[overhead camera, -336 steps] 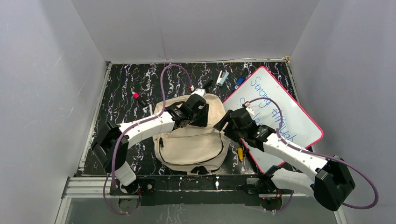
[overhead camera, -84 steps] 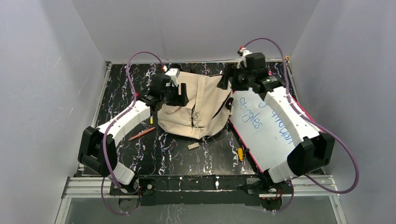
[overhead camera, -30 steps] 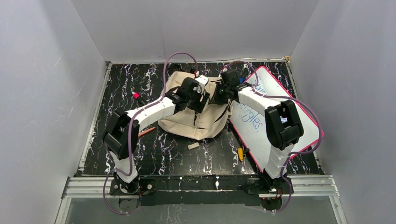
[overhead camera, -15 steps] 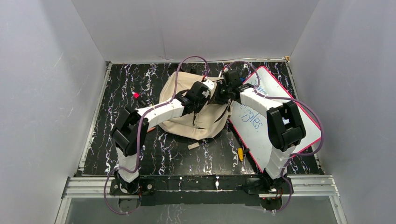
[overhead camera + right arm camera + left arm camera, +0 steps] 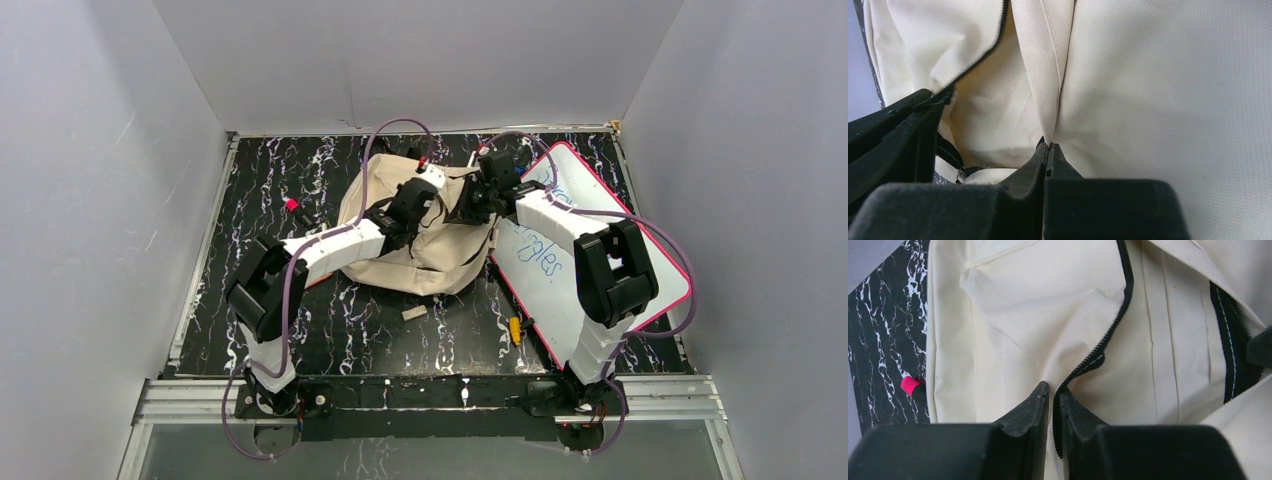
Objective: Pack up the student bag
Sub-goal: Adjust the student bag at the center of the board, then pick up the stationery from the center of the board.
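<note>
Black, white-veined surface [image 5: 250, 200] fills the floor of a white-walled booth [image 5: 120, 150], which you see from above. On its right side lies a pink-framed whiteboard [image 5: 610, 250] with blue handwriting, set at an angle. Just to its left, at the middle and far part of the surface, sits the student bag [image 5: 400, 265], a cream fabric heap, crumpled and partly raised, its right edge meeting the whiteboard's frame. Your left arm [image 5: 320, 250] reaches up from the near left and your right arm [image 5: 560, 215] crosses over the whiteboard; both wrists meet at the top of the bag. In the left wrist view, the left end effector [image 5: 1053, 392] has its two black fingers [image 5: 1028, 407] almost together, pinching the bag's black zipper [image 5: 1108, 340] edge, which runs down into the narrow gap. In the right wrist view, the right end effector [image 5: 1047, 146] is pressed together on a fold of the cream fabric. Small things lie near the bag: a pale block [image 5: 413, 313] just in front of it, a yellow item [image 5: 514, 328] beside the whiteboard's near edge, and a pink-capped item [image 5: 291, 204] to the left.
</note>
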Available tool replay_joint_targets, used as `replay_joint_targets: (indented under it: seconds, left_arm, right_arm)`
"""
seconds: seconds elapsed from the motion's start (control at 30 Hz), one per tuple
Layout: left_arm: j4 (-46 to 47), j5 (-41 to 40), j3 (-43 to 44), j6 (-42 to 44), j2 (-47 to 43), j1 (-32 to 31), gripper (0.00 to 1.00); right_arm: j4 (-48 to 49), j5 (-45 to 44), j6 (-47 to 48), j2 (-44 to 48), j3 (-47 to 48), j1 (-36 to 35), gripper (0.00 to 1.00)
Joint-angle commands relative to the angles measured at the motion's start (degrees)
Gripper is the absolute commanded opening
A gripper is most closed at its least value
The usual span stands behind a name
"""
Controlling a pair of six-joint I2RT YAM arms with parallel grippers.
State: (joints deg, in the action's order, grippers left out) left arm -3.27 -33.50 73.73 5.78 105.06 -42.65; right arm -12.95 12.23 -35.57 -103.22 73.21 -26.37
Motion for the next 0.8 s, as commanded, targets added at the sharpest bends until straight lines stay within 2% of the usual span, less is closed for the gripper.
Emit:
replay_joint_targets:
  seconds: [0.0, 0.1, 0.3, 0.47, 0.6, 0.77]
  left_arm:
    - [4.4, -5.1, -4.0, -2.4, -8.0, 1.1, 0.07]
    - [8.6, -4.5, -8.2, -5.1, -11.6, 1.1, 0.0]
    - [15.3, -1.6, -14.3, -7.8, -15.9, 1.2, 0.0]
    - [16.6, -0.8, -15.5, -8.2, -16.2, 1.2, 0.0]
    - [16.8, 0.7, -15.6, -7.9, -16.4, 1.2, 0.0]
    - [18.8, 1.5, -17.0, -8.9, -16.7, 1.4, 0.0]
  right_arm:
    - [-2.1, -0.4, 1.9, 3.7, -0.8, 0.4, 0.0]
    - [-2.7, -0.6, 2.2, 4.3, -0.7, 0.4, 0.01]
    - [-3.4, 0.0, 3.1, 6.4, 0.4, 0.4, 0.05]
    - [-6.6, 0.6, 6.6, 10.7, 3.2, 0.4, 0.16]
    - [-10.4, 0.2, 8.5, 16.2, 2.5, 0.4, 0.34]
    - [-17.4, -1.3, 8.6, 24.7, -2.5, 0.4, 0.41]
